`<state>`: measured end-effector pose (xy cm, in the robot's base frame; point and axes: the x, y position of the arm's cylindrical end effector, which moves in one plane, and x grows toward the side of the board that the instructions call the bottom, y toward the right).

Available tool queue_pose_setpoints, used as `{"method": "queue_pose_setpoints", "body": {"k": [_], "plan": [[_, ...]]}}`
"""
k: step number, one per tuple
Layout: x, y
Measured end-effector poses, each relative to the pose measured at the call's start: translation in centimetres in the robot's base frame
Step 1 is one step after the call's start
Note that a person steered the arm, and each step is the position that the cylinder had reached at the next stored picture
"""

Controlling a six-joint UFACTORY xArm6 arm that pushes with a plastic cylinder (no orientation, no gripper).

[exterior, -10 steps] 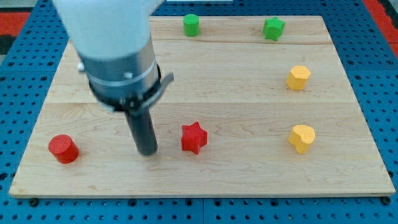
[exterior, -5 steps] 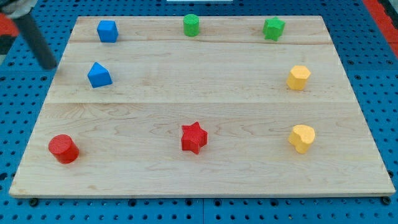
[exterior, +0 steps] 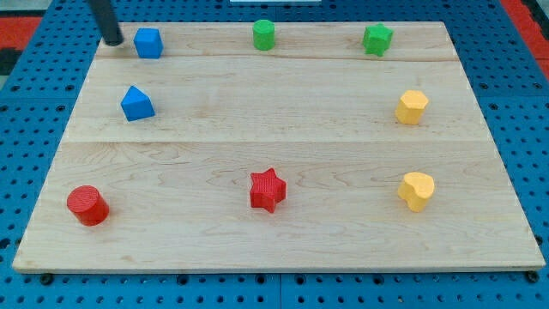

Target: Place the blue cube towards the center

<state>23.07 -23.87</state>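
Tip [exterior: 112, 39] sits just left of blue cube [exterior: 148, 43], w/ no fingers to open. Push it slow, down-right to the middle

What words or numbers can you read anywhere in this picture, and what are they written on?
None. No letters, numbers or signs show on the wooden board, the blue cube, the other blue block, the green, yellow and red blocks, or the rod, whose tip sits just left of the blue cube.

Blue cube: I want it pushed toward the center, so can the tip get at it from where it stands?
Probably yes: my tip stands just left of the blue cube, nothing between them.
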Motion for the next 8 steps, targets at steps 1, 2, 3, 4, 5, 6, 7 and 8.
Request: {"method": "queue_pose_setpoints", "body": {"k": [1,2,3,4,5,6,7,8], "plan": [[0.4,3.1],[0.7,4.8],[1.0,8.9],[3.4,9.7],[3.6,12.7],[5.9,15.3],[9.9,17.4],[11.8,20.5]]}}
